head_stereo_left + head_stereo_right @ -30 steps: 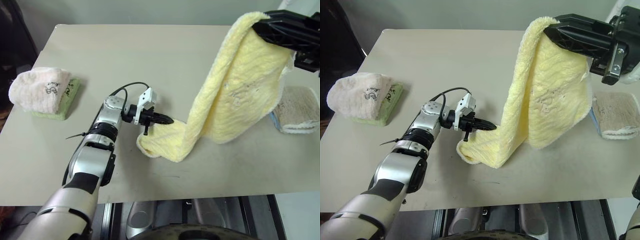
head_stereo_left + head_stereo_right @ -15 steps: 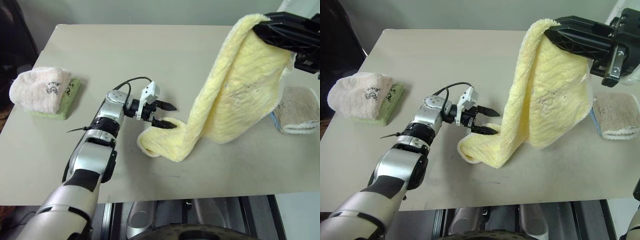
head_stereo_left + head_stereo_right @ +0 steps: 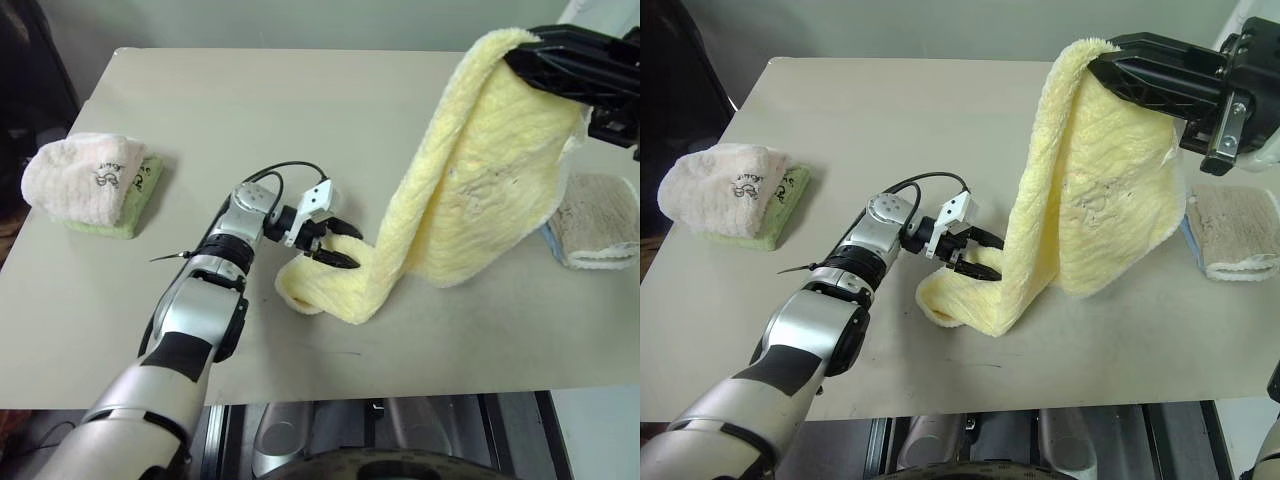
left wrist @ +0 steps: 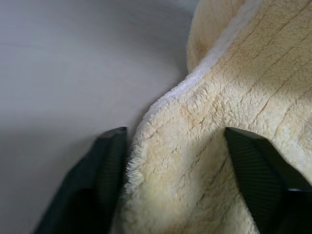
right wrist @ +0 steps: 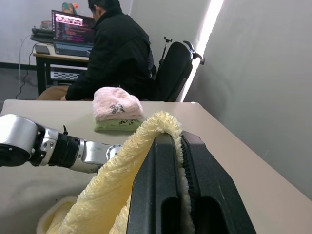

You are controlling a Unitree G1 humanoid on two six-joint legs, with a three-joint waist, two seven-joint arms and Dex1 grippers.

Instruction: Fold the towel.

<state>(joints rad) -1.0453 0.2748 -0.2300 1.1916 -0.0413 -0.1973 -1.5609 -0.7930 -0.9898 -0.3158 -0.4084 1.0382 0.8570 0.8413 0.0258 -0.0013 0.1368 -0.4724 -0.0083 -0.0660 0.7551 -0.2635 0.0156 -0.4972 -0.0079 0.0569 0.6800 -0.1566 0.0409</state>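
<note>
"Two grippers, one towel (image 3: pixel 1090 190) — where does it sit?"

"Its upper end hangs from the right gripper (image 3: pixel 1118 72), raised over the table (image 3: pixel 890 110), jaws clamped together on the cloth. From there the pale yellow length drops steeply and trails leftward, ending in a rumpled fold on the tabletop."

"And the left gripper (image 3: pixel 985 256)?"

"Right at that lower fold, nearer to it than the other arm. Its jaws stand apart, one finger (image 4: pixel 105 170) at the white-edged hem, the other (image 4: pixel 258 170) on the pile, cloth between them. The towel's long axis runs from those jaws up and to the right."

"What has changed?"

"A second ago the left jaws were pressed together at the fold; half a second ago they gaped wide. Now they are narrower and a little further into the towel. The right arm and hanging end look unchanged"
</note>
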